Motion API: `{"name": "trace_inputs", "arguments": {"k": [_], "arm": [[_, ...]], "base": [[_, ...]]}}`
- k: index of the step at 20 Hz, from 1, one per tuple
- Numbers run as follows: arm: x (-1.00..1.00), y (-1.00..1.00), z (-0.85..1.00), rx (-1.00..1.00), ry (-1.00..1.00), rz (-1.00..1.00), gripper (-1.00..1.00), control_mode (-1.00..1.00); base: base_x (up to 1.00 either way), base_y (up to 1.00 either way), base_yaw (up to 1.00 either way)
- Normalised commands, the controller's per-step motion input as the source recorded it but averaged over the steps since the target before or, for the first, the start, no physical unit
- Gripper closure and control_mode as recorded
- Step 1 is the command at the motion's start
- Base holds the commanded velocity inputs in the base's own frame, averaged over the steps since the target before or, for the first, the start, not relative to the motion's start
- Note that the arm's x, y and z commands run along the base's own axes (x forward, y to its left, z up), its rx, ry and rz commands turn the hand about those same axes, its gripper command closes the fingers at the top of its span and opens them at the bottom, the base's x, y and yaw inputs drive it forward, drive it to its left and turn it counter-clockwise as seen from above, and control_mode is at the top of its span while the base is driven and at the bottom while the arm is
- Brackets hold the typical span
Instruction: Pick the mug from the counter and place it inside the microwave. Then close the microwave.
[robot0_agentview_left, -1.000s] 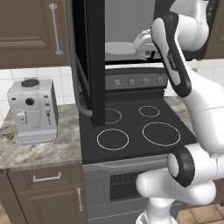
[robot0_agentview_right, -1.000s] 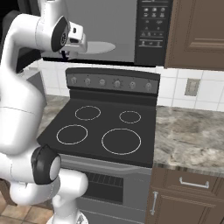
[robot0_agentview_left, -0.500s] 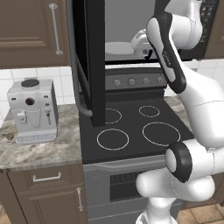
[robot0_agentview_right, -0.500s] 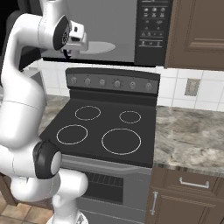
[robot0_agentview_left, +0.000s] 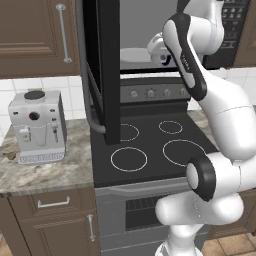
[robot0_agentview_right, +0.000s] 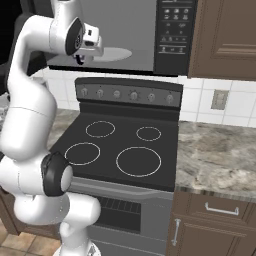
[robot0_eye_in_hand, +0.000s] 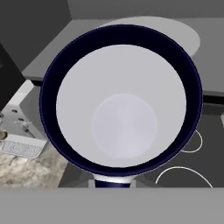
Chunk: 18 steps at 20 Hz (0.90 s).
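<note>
Nearest to the camera on the hand is the small round mug with the dark navy-blue rim and pale silvery-white inside (robot0_eye_in_hand: 124, 111). Its mouth faces this camera, and a short navy part, which may be the handle, shows just below the rim at the bottom of the view. The tool (robot0_agentview_left: 161, 53) is closed narrow and I judge that it holds the mug, because the cup sits centred so close under the hand — with its handle between the fingers.

The mug looks stiff and light, probably ceramic or enamel, with a smooth glossy wall that can slip. It is empty, so nothing can spill. The grip is on the handle, not across the rim wall.

Below and to the left lies the speckled grey-brown granite surface (robot0_agentview_left: 50, 172) with the silver-grey box-shaped coffee machine (robot0_agentview_left: 37, 126). Beside it on the right is the black stovetop with white ring marks (robot0_agentview_right: 122, 150).

Farther up is the large black microwave with grey interior (robot0_agentview_right: 150, 30). Its dark glass door (robot0_agentview_left: 102, 70) stands open to the left. The mug hangs in the air at the front of the opening, just before the white round turntable (robot0_eye_in_hand: 175, 30) — not yet set down.
</note>
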Motion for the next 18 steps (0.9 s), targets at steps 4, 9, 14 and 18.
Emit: {"name": "trace_inputs", "arguments": {"k": [4, 9, 14, 18], "arm": [[0.30, 0.00, 0.00, 0.00, 0.00, 0.00, 1.00, -1.00], [0.28, 0.00, 0.00, 0.00, 0.00, 0.00, 1.00, -1.00], [0.26, 0.00, 0.00, -0.01, 0.01, 0.00, 1.00, -1.00], [0.20, 0.01, 0.00, 0.00, 0.02, 0.00, 1.00, -1.00]], "base": [[0.00, 0.00, 0.00], [0.00, 0.00, 0.00], [0.00, 0.00, 0.00], [0.00, 0.00, 0.00]]}}
